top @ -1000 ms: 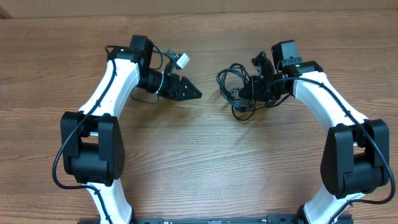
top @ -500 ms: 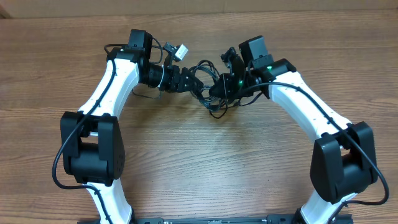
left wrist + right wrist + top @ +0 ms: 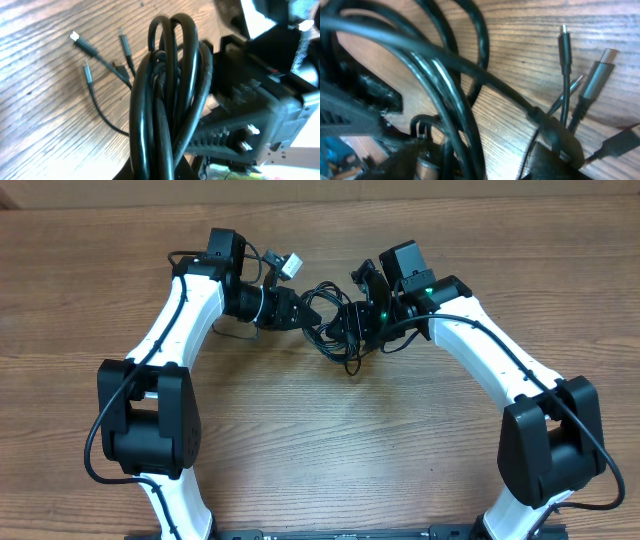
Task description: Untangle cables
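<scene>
The cables (image 3: 327, 330) are a bunch of thin black cords hanging between my two grippers over the back middle of the table. My left gripper (image 3: 304, 314) is shut on the looped cords (image 3: 160, 100), which run up from between its jaws (image 3: 163, 175). Loose plug ends (image 3: 86, 47) hang above the wood to the left of the loops. My right gripper (image 3: 356, 320) is close against the other side of the bunch and stands open, with cords (image 3: 445, 85) passing across its gap (image 3: 480, 165). More plug ends (image 3: 592, 75) hang to its right.
The wooden table (image 3: 320, 440) stretches toward the front between the two arm bases (image 3: 150, 420) (image 3: 555, 440). A small grey-white camera (image 3: 290, 265) sticks out near the left wrist. The table's back edge runs along the top of the overhead view.
The right arm carried the bunch of cables left to the left gripper. The left gripper closed on the cords, and the right gripper then opened.
</scene>
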### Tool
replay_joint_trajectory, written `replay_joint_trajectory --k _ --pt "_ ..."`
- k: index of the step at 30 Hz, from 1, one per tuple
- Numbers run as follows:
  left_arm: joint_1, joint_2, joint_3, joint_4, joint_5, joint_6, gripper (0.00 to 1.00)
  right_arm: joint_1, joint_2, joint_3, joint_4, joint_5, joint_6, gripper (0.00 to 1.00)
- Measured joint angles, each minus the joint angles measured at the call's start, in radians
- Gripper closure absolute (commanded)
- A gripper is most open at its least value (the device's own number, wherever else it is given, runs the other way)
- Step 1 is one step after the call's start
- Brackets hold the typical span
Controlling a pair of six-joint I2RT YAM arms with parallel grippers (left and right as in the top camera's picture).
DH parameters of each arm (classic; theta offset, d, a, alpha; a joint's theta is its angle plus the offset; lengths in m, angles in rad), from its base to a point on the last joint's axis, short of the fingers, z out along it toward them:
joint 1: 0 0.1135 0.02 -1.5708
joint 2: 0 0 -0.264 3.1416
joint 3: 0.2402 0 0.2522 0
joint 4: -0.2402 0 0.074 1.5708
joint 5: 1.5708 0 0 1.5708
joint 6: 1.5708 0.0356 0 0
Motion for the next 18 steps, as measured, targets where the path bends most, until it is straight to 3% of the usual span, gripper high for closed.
replay_joint_trajectory --k 2,9,14,18 --pt "0.0 0.0 0.0 -0.019 -0.046 0.009 0.96 -0.003 0.0 0.0 -0.015 0.0 -0.015 0.06" --pt "0.032 0.0 0.0 -0.09 -0.169 0.072 0.96 -0.04 0.0 0.002 -0.082 0.003 -0.128 0.06" --pt "0.05 0.0 0.0 -0.279 -0.195 0.285 0.96 -0.053 0.001 0.026 -0.085 0.008 -0.225 0.05" --pt "0.048 0.0 0.0 -0.338 -0.183 0.411 0.96 -0.051 0.001 0.098 -0.083 0.008 -0.262 0.05"
